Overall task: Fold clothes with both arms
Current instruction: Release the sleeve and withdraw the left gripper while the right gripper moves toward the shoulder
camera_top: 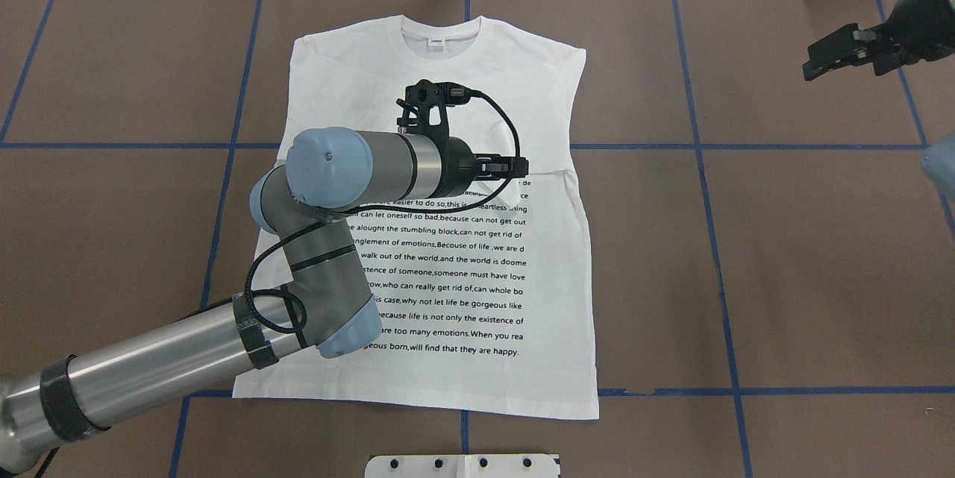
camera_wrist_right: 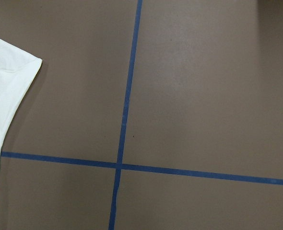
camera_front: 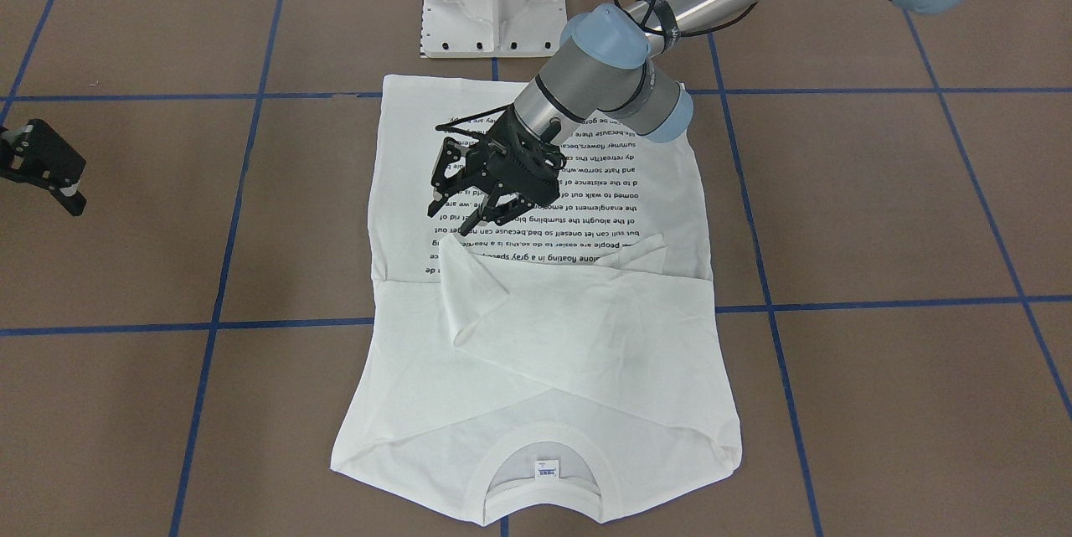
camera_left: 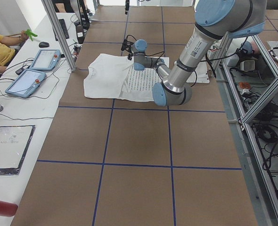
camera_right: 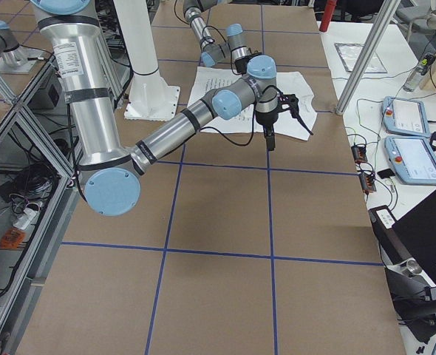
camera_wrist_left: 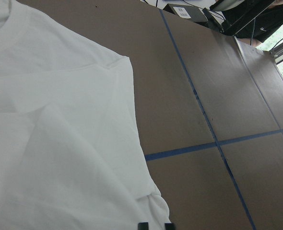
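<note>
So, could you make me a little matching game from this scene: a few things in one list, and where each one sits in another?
Things:
1. left gripper
2. right gripper
3. neck label
4. white base

Places:
A. over bare table, off to one side of the T-shirt
B. inside the collar, at the end far from the robot
C. just past the hem, at the robot's end
D. above the lines of printed text

Pairs: 1-D, 2-A, 3-B, 4-C.
</note>
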You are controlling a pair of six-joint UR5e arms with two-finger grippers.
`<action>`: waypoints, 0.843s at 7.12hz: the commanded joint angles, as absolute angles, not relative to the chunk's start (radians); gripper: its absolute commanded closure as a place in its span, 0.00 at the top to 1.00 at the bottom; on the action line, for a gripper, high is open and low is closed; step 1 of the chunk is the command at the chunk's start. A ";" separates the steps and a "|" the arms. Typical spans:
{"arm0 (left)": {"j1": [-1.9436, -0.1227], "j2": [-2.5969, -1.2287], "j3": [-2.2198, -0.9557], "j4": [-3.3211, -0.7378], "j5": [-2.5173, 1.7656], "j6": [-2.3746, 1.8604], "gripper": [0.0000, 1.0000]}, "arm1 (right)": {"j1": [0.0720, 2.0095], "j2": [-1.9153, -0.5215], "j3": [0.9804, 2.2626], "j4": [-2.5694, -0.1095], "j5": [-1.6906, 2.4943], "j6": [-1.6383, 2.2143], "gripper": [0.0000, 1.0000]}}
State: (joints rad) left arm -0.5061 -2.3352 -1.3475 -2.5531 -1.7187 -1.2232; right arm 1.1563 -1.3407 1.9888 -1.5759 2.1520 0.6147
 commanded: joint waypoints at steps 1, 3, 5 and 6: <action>-0.538 -2.312 -1.449 -2.357 -1.736 -1.109 1.00 | 1.084 -1.258 1.979 -1.577 2.129 0.676 1.00; -0.662 -2.245 -1.627 -2.077 -1.832 -0.925 1.00 | 0.912 -1.142 1.941 -1.585 1.978 0.866 1.00; -0.834 -2.116 -1.733 -2.019 -1.967 -0.656 1.00 | 0.766 -1.016 1.828 -1.592 1.822 1.010 1.00; -0.927 -2.071 -1.735 -2.020 -2.049 -0.521 1.00 | 0.721 -0.940 1.733 -1.594 1.774 1.053 1.00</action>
State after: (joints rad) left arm -0.8166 -2.1325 -1.7116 -2.0323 -1.9546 -0.6850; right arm 0.7913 -1.0272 1.8304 -1.5910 1.8502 0.9851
